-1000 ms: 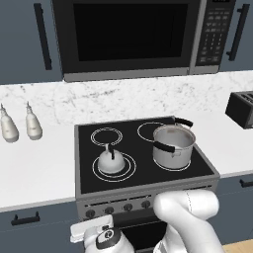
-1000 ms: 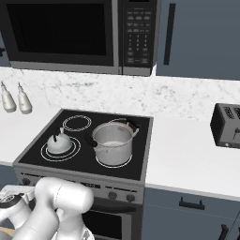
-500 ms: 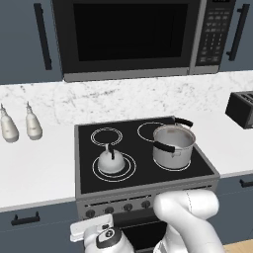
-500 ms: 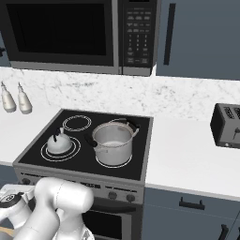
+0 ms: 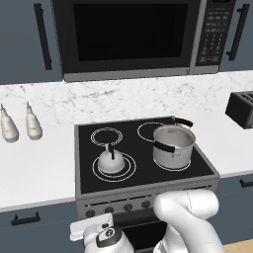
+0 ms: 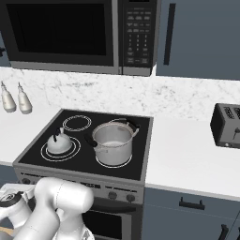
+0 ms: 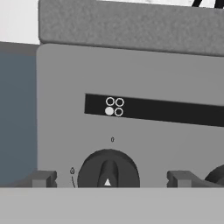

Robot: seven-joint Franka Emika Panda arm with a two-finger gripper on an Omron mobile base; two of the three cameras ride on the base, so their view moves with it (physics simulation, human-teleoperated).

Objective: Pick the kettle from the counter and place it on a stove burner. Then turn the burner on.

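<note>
Sitting on stove burner (image 5: 114,167), kettle (image 5: 110,160), open pincer (image 7: 111,178) down at knob (image 7: 108,169)

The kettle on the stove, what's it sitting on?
The kettle rests on a large double-ringed stove burner at the front left of the black cooktop. The burner's centre is covered by the kettle's base.

We see a home kitchen: a black glass cooktop (image 5: 143,153) with knobs (image 7: 108,170) set in a white counter (image 5: 34,163), a microwave (image 5: 131,37) above, marble backsplash (image 6: 187,96), toaster (image 6: 227,125), dark cabinets (image 6: 199,37).
</note>
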